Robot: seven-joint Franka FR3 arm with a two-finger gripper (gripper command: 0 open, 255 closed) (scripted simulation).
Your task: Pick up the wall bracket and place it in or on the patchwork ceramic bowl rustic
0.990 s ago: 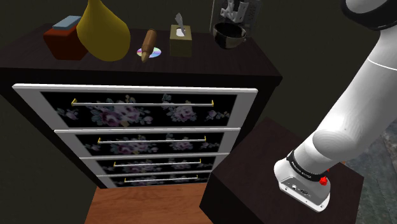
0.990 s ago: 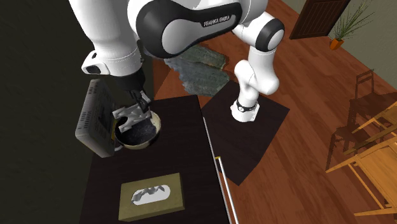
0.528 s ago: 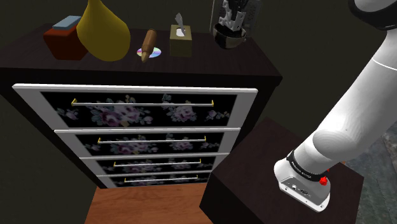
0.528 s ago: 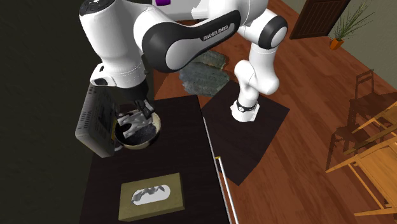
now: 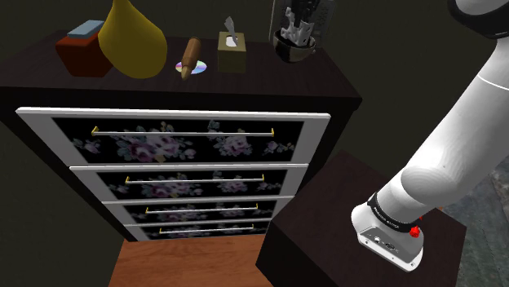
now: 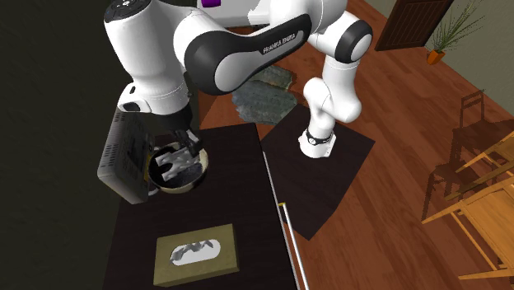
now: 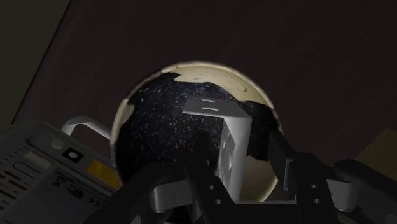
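Note:
The patchwork bowl [image 7: 210,69], cream-rimmed with a dark speckled inside, stands on the dark dresser top [image 6: 239,189] and is also seen as bowl [image 6: 201,167] and bowl [image 5: 295,52]. The grey wall bracket [image 7: 230,145] rests inside the bowl, an angled piece with holes, also bracket [image 6: 171,163] and bracket [image 5: 294,34]. My gripper [image 7: 243,167] hangs just over the bowl with the bracket between its fingers. One finger is close beside the bracket; a gap shows between the bracket and the other finger [image 7: 283,162]. The gripper [image 6: 189,145] is open.
A grey box-like device [image 6: 123,156] leans right beside the bowl. On the same top are a tissue box [image 6: 196,254], a yellow vase [image 5: 130,37], a red box [image 5: 81,54] and a brown roller [image 5: 190,57]. The floral drawers [image 5: 179,147] are below.
The gripper came down with the bracket into the bowl. In the last half second the bracket settled a little lower and the fingers stand apart from it.

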